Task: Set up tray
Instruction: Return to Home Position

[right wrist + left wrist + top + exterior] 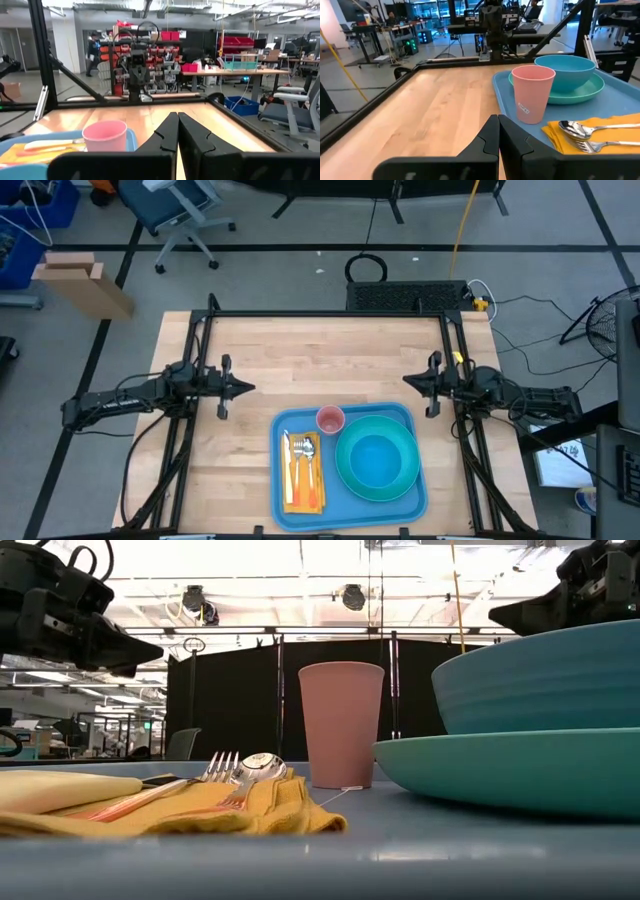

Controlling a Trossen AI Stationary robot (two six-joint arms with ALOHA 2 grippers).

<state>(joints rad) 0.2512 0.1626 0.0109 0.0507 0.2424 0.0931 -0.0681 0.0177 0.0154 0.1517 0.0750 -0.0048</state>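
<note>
The blue tray [400, 505] lies flat at the table's near edge. On it rest a teal plate [345, 470] with a teal bowl [378, 460] in it, an upright pink cup [330, 420] at the tray's far edge, and a yellow folded napkin [305, 490] bearing a fork [600, 146], a spoon [575, 129] and other cutlery. My left gripper [250, 389] is shut and pulled back at the table's left side, touching nothing. My right gripper [407, 380] is shut at the right side, also clear of everything.
Bare wood table [300, 360] spans the far half between the two arms. A black frame [330, 313] runs around the table's edges. Beyond it the room holds a chair [180, 210], boxes and cables.
</note>
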